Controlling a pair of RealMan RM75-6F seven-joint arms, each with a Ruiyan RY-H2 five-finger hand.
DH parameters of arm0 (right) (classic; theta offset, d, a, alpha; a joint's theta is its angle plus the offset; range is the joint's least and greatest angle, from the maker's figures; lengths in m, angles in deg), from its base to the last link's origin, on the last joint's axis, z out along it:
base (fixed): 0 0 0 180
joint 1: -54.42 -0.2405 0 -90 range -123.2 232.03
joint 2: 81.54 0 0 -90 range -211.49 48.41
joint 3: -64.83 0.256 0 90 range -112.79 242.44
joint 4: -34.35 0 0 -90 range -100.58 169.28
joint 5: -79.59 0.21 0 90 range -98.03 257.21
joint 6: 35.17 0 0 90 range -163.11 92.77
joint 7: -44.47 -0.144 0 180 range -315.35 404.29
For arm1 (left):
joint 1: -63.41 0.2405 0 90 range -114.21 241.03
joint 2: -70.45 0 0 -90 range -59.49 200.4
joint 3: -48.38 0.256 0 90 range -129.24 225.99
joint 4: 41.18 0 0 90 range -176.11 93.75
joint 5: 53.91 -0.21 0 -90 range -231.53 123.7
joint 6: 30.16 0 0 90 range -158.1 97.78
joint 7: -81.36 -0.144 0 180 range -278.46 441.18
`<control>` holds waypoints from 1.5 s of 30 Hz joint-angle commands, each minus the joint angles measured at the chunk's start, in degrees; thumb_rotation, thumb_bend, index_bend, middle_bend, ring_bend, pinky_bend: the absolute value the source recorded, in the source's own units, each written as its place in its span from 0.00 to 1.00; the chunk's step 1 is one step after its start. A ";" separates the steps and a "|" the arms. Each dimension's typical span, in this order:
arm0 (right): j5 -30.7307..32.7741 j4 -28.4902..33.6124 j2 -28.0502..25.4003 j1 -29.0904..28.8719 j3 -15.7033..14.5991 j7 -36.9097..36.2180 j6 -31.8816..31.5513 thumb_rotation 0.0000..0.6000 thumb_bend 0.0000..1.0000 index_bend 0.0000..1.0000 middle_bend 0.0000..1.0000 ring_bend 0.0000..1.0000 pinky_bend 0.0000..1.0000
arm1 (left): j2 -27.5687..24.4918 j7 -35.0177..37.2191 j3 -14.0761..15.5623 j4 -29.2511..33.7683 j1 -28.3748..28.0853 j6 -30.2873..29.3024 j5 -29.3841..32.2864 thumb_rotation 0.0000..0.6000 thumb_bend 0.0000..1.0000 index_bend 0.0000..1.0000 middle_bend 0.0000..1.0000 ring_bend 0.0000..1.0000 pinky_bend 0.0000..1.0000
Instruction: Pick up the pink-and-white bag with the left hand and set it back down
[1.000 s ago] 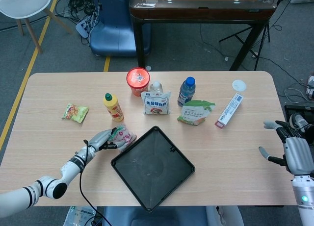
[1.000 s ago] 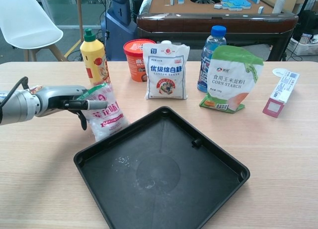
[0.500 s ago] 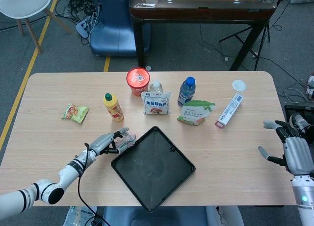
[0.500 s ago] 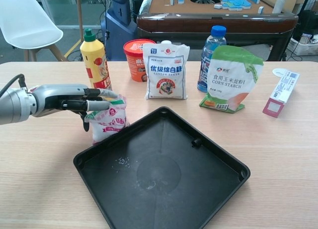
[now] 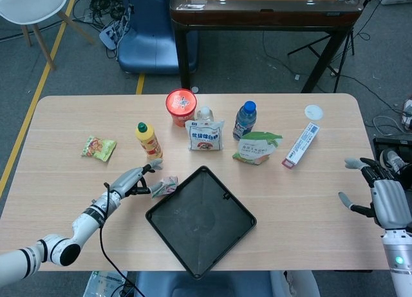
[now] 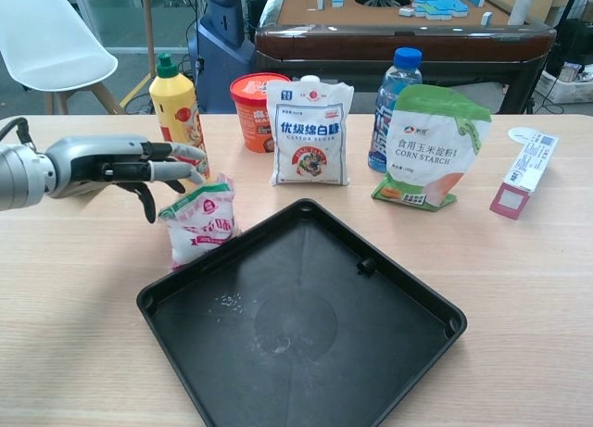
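Note:
The pink-and-white bag (image 5: 165, 186) (image 6: 199, 222) stands on the table against the left corner of the black tray (image 5: 201, 221) (image 6: 306, 325). My left hand (image 5: 131, 179) (image 6: 120, 168) hovers just left of and above the bag with its fingers spread, holding nothing and apart from the bag. My right hand (image 5: 383, 197) shows only in the head view, at the table's right edge, fingers spread and empty.
Behind the bag stands a yellow squeeze bottle (image 5: 149, 141) (image 6: 177, 106). Further back are a red cup (image 5: 181, 107), a white sugar bag (image 6: 309, 131), a blue water bottle (image 6: 393, 106), a green corn starch pouch (image 6: 430, 147) and a slim box (image 6: 525, 174). A small snack packet (image 5: 98, 147) lies far left.
My left hand let go of the pink-and-white bag and drew back to the left and up. The bag now stands free on the table by the tray.

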 commanded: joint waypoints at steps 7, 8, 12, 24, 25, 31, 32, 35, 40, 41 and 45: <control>0.25 -0.09 -0.10 -0.18 0.08 -0.03 0.34 1.00 0.23 0.24 0.32 0.16 0.20 | -5.71 3.21 -0.77 5.19 2.64 -3.41 -1.32 0.37 0.28 0.00 0.14 0.15 0.41; 0.26 -0.09 -0.14 -0.20 0.06 -0.01 0.41 1.00 0.23 0.24 0.32 0.16 0.20 | -6.36 3.55 -0.95 5.72 3.09 -4.12 -1.24 0.37 0.28 0.00 0.15 0.15 0.41; 0.53 -0.11 -0.47 -0.30 0.05 0.01 0.82 1.00 0.23 0.24 0.32 0.16 0.20 | -9.72 3.99 -1.26 7.95 5.69 -7.98 -0.92 0.53 0.28 0.00 0.15 0.15 0.41; 1.98 -1.07 -1.99 -1.75 -0.32 -1.60 5.25 1.00 0.25 0.24 0.32 0.16 0.20 | -17.63 -11.14 2.51 13.49 16.49 -24.83 3.71 1.00 0.28 0.14 0.21 0.18 0.41; 2.11 -1.16 -1.96 -1.90 -0.32 -1.50 5.56 1.00 0.25 0.24 0.32 0.16 0.20 | -17.68 -13.36 3.08 13.75 17.41 -26.75 3.54 1.00 0.28 0.15 0.21 0.18 0.41; 2.16 -1.52 -1.60 -2.87 -0.38 -1.25 7.06 1.00 0.25 0.24 0.32 0.16 0.20 | -15.32 -24.98 6.21 14.11 23.77 -40.77 -0.43 1.00 0.28 0.16 0.22 0.18 0.41; 2.06 -1.59 -1.51 -3.02 -0.43 -1.18 7.24 1.00 0.25 0.24 0.32 0.16 0.20 | -14.88 -25.61 6.58 14.12 24.66 -42.50 -1.34 1.00 0.28 0.16 0.22 0.18 0.41; 1.18 -1.58 -1.35 -3.52 -0.88 -1.14 7.97 1.00 0.25 0.24 0.32 0.16 0.20 | -13.59 -27.22 8.02 13.68 27.34 -47.06 -4.37 1.00 0.28 0.16 0.22 0.18 0.41; -0.40 -1.52 -0.86 -4.12 -1.75 -1.01 8.69 1.00 0.25 0.24 0.32 0.16 0.20 | -11.24 -29.38 10.49 12.54 30.99 -51.97 -8.60 1.00 0.28 0.16 0.22 0.18 0.38; -0.66 -1.53 -0.75 -4.14 -1.87 -1.02 8.62 1.00 0.25 0.24 0.32 0.16 0.20 | -11.00 -29.79 10.91 12.54 31.50 -52.41 -9.12 1.00 0.28 0.16 0.22 0.18 0.37; -1.60 -1.65 -0.24 -4.12 -2.22 -1.00 7.99 1.00 0.25 0.24 0.32 0.16 0.20 | -10.38 -31.39 11.85 12.92 33.10 -53.70 -10.66 1.00 0.28 0.16 0.22 0.18 0.36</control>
